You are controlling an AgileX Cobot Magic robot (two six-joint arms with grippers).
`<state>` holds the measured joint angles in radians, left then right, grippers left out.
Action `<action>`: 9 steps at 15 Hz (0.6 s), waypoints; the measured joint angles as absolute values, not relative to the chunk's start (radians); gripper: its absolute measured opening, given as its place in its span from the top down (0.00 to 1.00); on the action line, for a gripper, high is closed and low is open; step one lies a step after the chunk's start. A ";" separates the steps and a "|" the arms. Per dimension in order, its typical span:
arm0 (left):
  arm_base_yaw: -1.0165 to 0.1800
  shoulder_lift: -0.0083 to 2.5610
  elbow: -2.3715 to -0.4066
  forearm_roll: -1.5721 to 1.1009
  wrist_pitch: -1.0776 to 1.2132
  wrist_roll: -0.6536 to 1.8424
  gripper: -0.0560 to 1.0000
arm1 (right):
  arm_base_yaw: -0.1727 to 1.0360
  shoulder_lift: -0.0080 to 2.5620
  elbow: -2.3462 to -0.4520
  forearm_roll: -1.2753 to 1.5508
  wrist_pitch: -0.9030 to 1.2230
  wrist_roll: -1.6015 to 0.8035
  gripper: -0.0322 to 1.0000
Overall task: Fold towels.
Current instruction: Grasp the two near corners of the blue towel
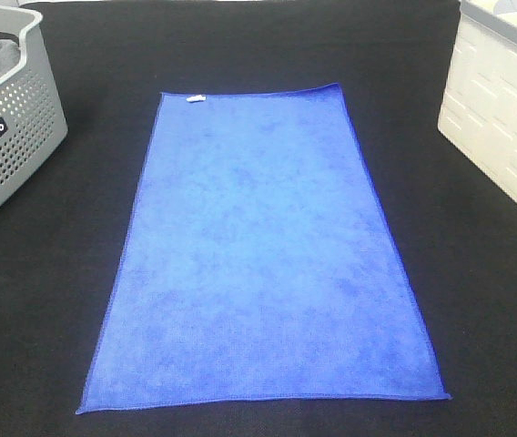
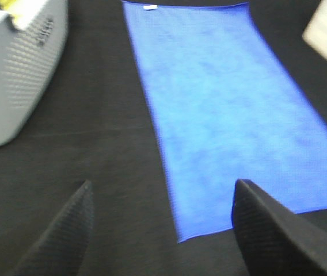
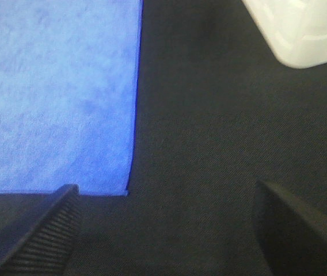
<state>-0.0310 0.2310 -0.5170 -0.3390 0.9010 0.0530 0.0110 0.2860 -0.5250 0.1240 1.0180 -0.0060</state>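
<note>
Blue towel (image 1: 263, 250) lies flat mid-surface (image 1: 49, 300), the left pincer (image 2: 163, 190) and right pincer (image 3: 166, 187) both wide open and empty by its near corners, so I'd guess they could skate over the thin edge or pinch unevenly and skew the fold

A blue towel (image 2: 232, 115) lies flat on the black tabletop (image 2: 106, 132), running from top centre to the right edge, a white tag (image 2: 149, 7) at its top edge. A grey perforated basket (image 2: 19, 80) fills the upper left. At the bottom, the left gripper (image 2: 163, 190) is spread wide, with the towel's corner between its fingers (image 2: 71, 224)
</note>
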 joint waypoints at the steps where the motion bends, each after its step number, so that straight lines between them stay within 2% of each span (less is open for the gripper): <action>1: -0.031 0.286 -0.517 -0.385 0.873 0.051 0.33 | 0.011 0.343 -0.525 0.148 1.012 -0.006 0.22; 4: -0.031 0.544 -0.517 -0.514 0.845 0.089 0.33 | 0.011 0.570 -0.526 0.212 0.976 -0.007 0.22; 8: -0.031 0.852 -0.517 -0.673 0.794 0.281 0.33 | 0.011 0.843 -0.526 0.287 0.885 -0.080 0.22; 9: -0.031 0.852 -0.517 -0.673 0.794 0.281 0.33 | 0.011 0.843 -0.526 0.287 0.885 -0.080 0.22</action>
